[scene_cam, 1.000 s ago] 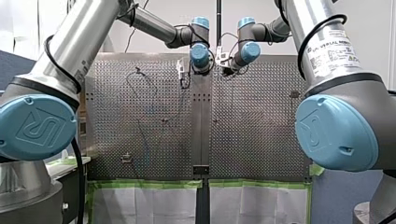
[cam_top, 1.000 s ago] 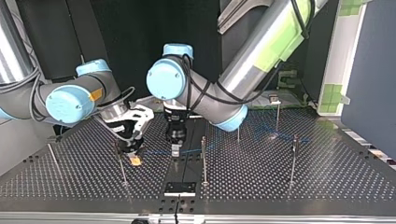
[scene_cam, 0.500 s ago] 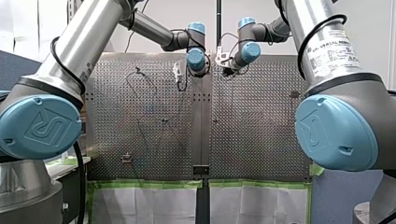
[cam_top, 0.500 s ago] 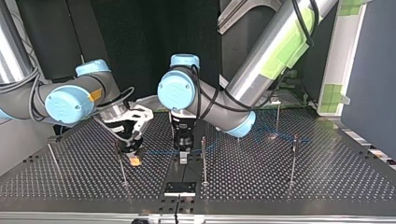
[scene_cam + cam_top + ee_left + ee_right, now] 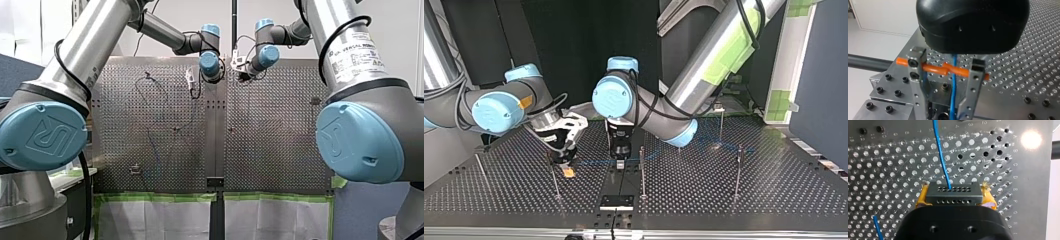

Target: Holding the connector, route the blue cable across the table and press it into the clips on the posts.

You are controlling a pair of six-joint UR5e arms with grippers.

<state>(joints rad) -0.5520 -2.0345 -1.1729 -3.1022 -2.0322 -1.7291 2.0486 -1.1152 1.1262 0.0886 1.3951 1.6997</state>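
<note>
My right gripper [image 5: 956,203] is shut on the dark connector [image 5: 953,191], with its yellow pads on both ends. The blue cable [image 5: 940,152] leaves the connector's face and runs away over the perforated plate. In the top view this gripper [image 5: 567,167] sits low at the left, beside a thin post [image 5: 554,180]. My left gripper [image 5: 944,113] hangs over the table's middle strip. Its metal fingers [image 5: 919,82] stand apart, and the blue cable [image 5: 955,82] runs between them, close to one finger. In the top view this gripper [image 5: 620,162] is just beside the centre post [image 5: 642,170].
More thin posts [image 5: 738,170] [image 5: 721,120] stand at the top view's right, with the blue cable [image 5: 719,145] lying slack between them. A black plate [image 5: 616,201] sits at the near edge. An orange rod [image 5: 935,68] runs through each of the left fingertips.
My left gripper has shifted toward the top view's right, closer to the centre post, and dropped lower over the cable. My right gripper has stayed where it was, still holding the connector.
</note>
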